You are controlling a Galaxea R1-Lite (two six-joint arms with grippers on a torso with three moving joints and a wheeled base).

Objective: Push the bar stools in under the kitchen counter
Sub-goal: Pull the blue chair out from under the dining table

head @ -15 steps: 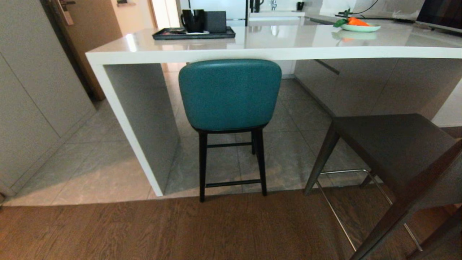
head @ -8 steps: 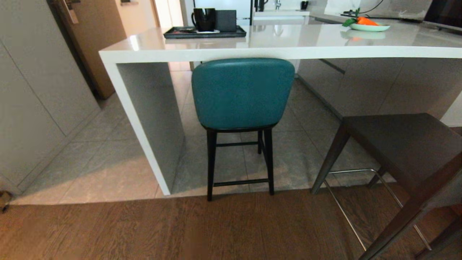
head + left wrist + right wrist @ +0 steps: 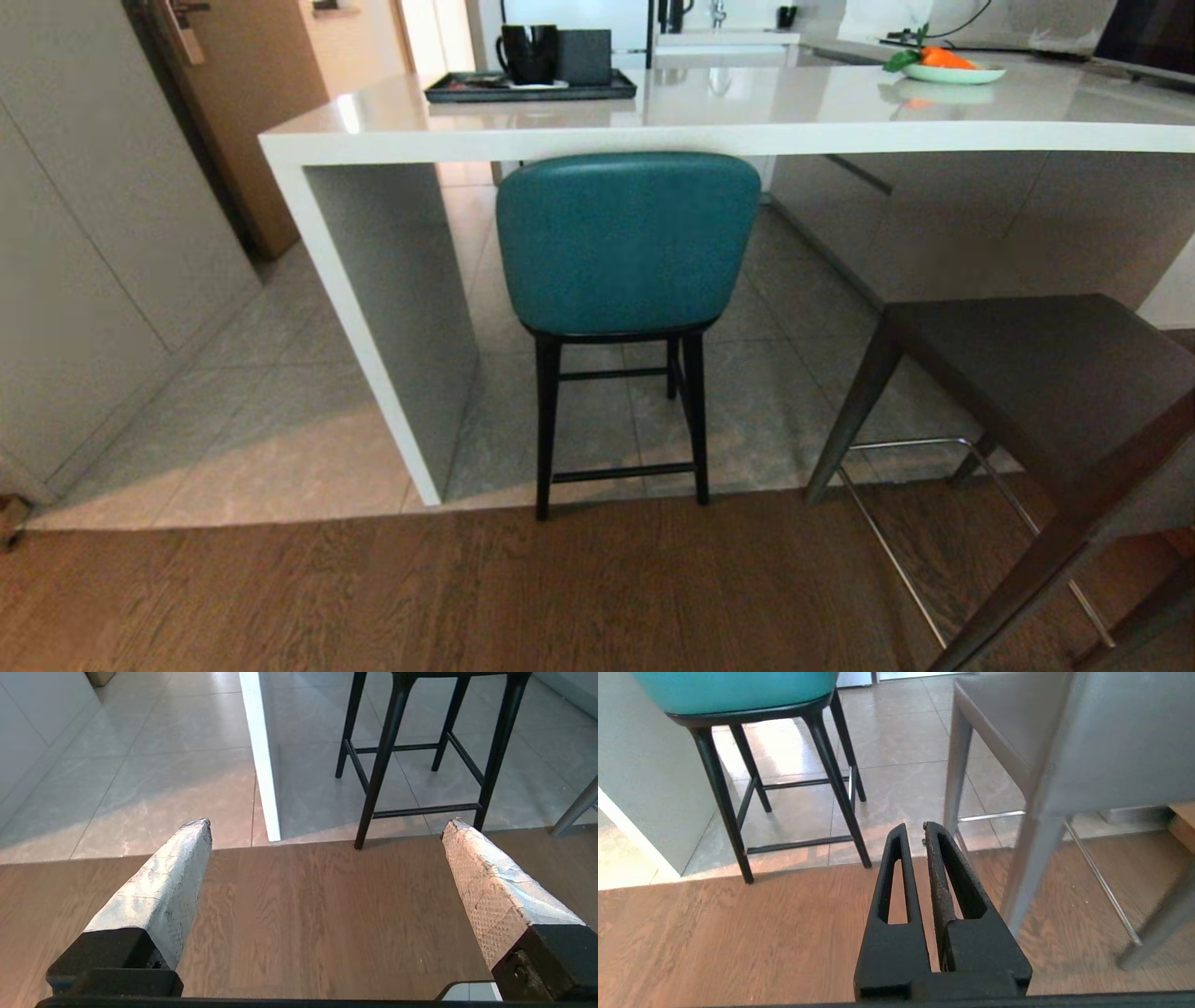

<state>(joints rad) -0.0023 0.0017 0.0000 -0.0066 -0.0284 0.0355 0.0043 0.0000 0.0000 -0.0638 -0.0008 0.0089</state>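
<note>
Viewing from the head camera: neither tool in frame. Teal stool [image 3: 627, 245] stands at the white table [image 3: 597, 140], top of its backrest just below the slab edge, legs at the line where grey tile meets the wood floor [image 3: 467, 597]. Dark grey stool [image 3: 1046, 392] is off to its right, pulled out from the table, rear legs on the wood, chrome footrest [image 3: 896, 443] low between the legs. On the table top: black tray [image 3: 467, 90] with a dark mug [image 3: 527, 51], and a plate with a carrot [image 3: 941, 67] further right.

Left wrist view: left tool [image 3: 327, 828] hangs over the wood floor with fingers spread wide, nothing between them. Taped fingers [image 3: 159, 891] frame the boards. Teal stool's black legs [image 3: 387, 760] stand ahead of the tool, closer to its one finger than the other, well apart from both tips. White edge of the table's side panel [image 3: 261, 756] runs ahead of the tool, beside the legs.

Right wrist view: right tool [image 3: 915, 833] has its black fingers pressed together, gripping nothing, held over the wood floor. Teal stool is ahead and off to one side of the tips. Grey stool's seat and leg [image 3: 1031, 858] are close beside the tool on the other side, no contact visible.
</note>
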